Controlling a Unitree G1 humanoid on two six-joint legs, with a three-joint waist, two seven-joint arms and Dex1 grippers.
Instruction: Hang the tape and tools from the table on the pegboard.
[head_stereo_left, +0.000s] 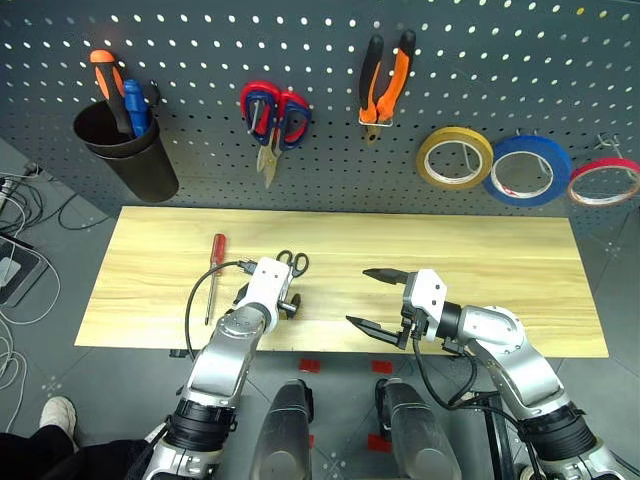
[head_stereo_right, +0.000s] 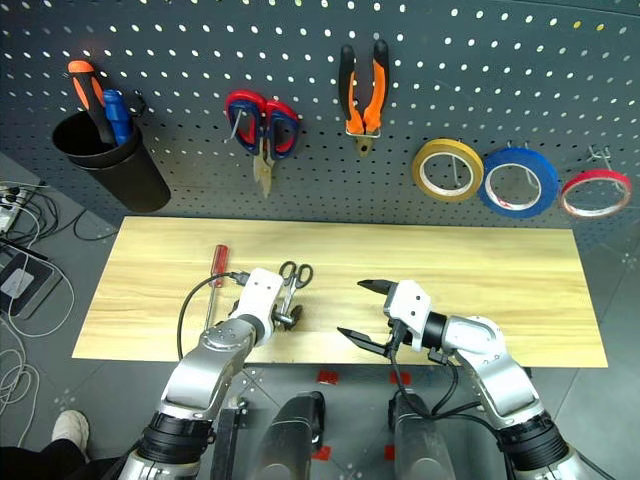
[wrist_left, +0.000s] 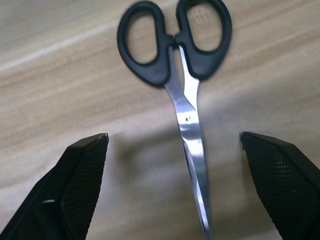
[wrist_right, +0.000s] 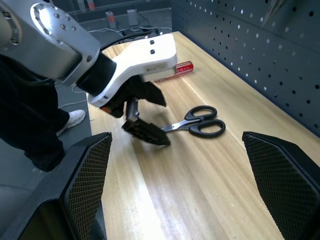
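Small black-handled scissors (wrist_left: 189, 120) lie on the light wood table (head_stereo_left: 480, 270), handles (head_stereo_left: 293, 264) toward the pegboard (head_stereo_left: 200, 190). My left gripper (wrist_left: 175, 137) is open and low over them, one fingertip on each side of the steel blades. The right wrist view shows it (wrist_right: 147, 132) at the blade tips. My right gripper (head_stereo_left: 357, 296) stands open over the table's front middle, with nothing between its fingers. A slim red-handled screwdriver (head_stereo_left: 214, 270) lies left of the scissors. The orange-and-black pliers (head_stereo_left: 385, 80) and the red-rimmed tape (head_stereo_left: 604, 182) hang on the pegboard.
A black cup (head_stereo_left: 130, 155) on the pegboard holds orange and blue screwdrivers. Red-handled scissors (head_stereo_left: 273, 115), a yellow roll (head_stereo_left: 454, 157) and a blue roll (head_stereo_left: 527, 170) also hang there. Cables (head_stereo_left: 20, 210) and a person's shoe (head_stereo_left: 55, 412) are on the floor at left.
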